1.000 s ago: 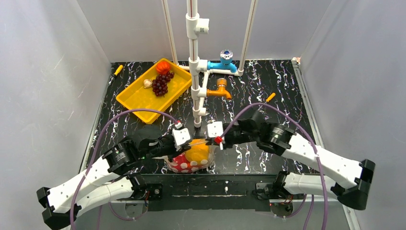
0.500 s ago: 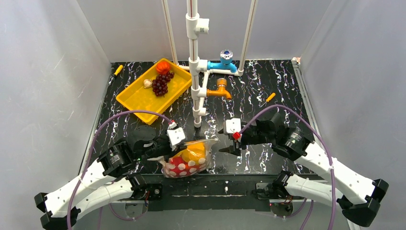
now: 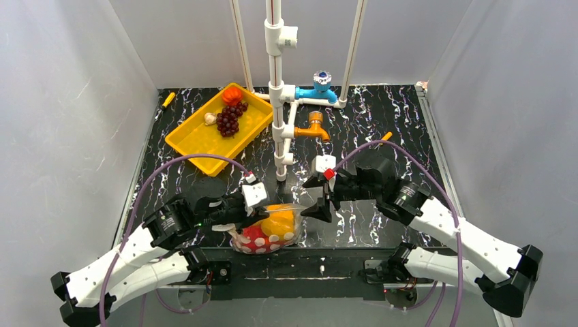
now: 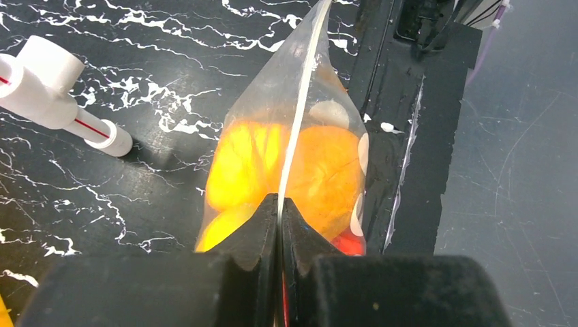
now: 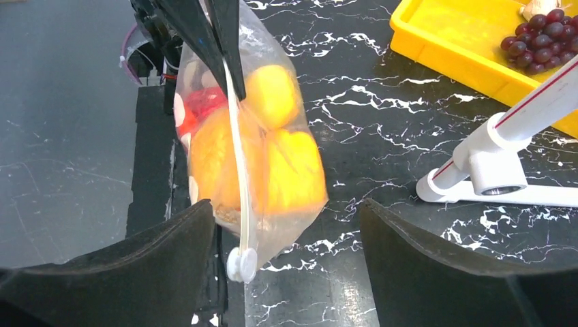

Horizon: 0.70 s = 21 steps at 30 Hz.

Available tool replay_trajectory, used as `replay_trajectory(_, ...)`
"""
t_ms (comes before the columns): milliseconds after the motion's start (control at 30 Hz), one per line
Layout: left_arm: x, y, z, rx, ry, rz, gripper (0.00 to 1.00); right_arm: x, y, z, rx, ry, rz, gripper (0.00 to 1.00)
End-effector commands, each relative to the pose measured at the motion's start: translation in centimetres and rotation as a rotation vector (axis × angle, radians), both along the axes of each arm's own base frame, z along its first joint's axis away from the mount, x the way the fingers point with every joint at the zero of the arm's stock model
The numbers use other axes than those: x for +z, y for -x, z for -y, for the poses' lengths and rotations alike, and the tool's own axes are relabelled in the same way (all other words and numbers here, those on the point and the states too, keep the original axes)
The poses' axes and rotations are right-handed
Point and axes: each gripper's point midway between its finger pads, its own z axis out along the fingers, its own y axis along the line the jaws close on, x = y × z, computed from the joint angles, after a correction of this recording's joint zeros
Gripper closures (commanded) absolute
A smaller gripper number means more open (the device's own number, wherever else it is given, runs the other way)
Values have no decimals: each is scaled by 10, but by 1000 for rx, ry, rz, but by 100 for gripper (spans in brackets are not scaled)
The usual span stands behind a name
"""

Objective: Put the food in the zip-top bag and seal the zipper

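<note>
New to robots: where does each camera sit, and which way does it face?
Top external: high behind the robot, looking down on the table; left arm and right arm show.
Left wrist: on the left wrist, looking along the left gripper, shut on the zip-top bag's zipper.
Right wrist: likewise mounted, looking between the open right gripper's fingers at the bag.
Shared: all show the bag.

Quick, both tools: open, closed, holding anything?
Left tool: closed on the zipper of the zip-top bag.
Right tool: open, holding nothing.

Zip-top bag (image 4: pixel 272 112) — near end hidden behind jaws.
</note>
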Motion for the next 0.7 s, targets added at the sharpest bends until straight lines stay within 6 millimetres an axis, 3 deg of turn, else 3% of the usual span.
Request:
replay_trajectory(0, 16, 0, 11, -36, 42, 10, 100, 23, 4, -30, 5, -15, 29, 30)
replay_trajectory(133, 15, -1, 13, -42, 32, 4, 100, 6, 14, -38, 47, 114, 33, 41)
replay_trajectory(433, 17, 0, 15, -49, 57, 8, 100, -8, 9, -40, 23, 144, 30, 63)
replay_trajectory(600, 21, -1, 13, -33, 71, 22, 100, -16, 5, -37, -9, 149, 41, 97)
replay_trajectory(667, 22, -1, 11, -27, 70, 23, 89, -14, 2, -35, -31, 143, 48, 99)
